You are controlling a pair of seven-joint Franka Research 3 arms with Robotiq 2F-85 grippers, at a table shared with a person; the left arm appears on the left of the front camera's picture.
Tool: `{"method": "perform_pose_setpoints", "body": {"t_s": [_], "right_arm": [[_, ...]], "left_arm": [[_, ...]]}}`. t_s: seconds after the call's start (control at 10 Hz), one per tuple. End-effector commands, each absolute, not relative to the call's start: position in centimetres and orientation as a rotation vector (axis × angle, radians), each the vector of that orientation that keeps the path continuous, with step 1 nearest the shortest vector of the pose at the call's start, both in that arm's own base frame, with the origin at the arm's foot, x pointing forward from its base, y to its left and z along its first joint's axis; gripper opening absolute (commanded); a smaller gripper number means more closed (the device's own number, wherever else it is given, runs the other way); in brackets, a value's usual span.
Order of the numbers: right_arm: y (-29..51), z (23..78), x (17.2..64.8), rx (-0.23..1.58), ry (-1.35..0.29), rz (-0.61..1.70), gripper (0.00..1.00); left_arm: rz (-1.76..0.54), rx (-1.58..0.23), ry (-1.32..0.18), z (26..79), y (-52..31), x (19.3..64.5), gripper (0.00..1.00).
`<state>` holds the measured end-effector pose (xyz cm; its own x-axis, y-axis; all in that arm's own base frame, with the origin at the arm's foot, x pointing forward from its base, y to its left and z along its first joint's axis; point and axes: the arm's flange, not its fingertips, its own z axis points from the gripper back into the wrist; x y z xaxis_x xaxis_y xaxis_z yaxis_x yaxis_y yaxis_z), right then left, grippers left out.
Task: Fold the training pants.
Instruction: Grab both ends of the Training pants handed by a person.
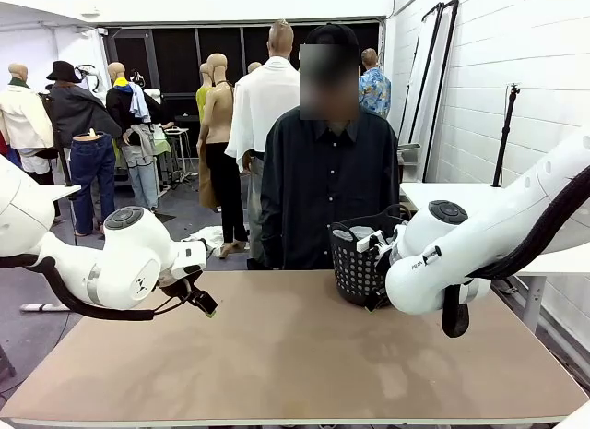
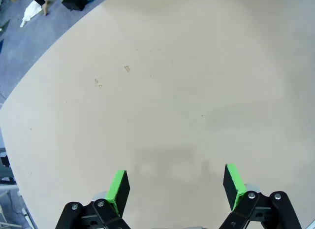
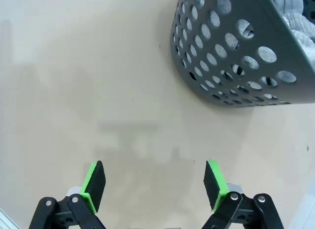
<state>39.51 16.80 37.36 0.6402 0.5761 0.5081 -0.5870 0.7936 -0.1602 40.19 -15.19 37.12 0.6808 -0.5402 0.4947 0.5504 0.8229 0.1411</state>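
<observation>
Front view shows the wide brown surface (image 1: 295, 355), and the black mesh basket (image 1: 354, 268) stands on it just ahead of the right hand (image 3: 155, 182), well apart from the left hand (image 2: 174, 182); the training pants (image 3: 294, 10) lie bunched inside that basket, grey jersey showing over its rim and through its holes. Both hands hover spread apart, holding nothing. Judging by the look, they will be light, limp and sagging, not fragile, so a pinch on a thick raised fold near the rim should hold best
</observation>
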Motion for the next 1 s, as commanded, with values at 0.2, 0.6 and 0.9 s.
{"method": "perform_pose_setpoints", "body": {"t_s": [0.2, 0.6, 0.9], "right_arm": [[16.8, 37.4, 39.5, 0.021, -0.572, 0.663, 1.00], [16.8, 37.4, 39.5, 0.020, -0.572, 0.663, 1.00], [16.6, 40.9, 39.7, 0.076, -0.568, 0.655, 1.00]], "left_arm": [[-0.609, -0.020, -0.549, 37.1, -15.1, 40.2, 1.00], [-0.612, -0.020, -0.549, 37.1, -15.2, 40.2, 1.00], [-0.615, 0.002, -0.548, 41.0, -15.3, 40.4, 1.00]]}}
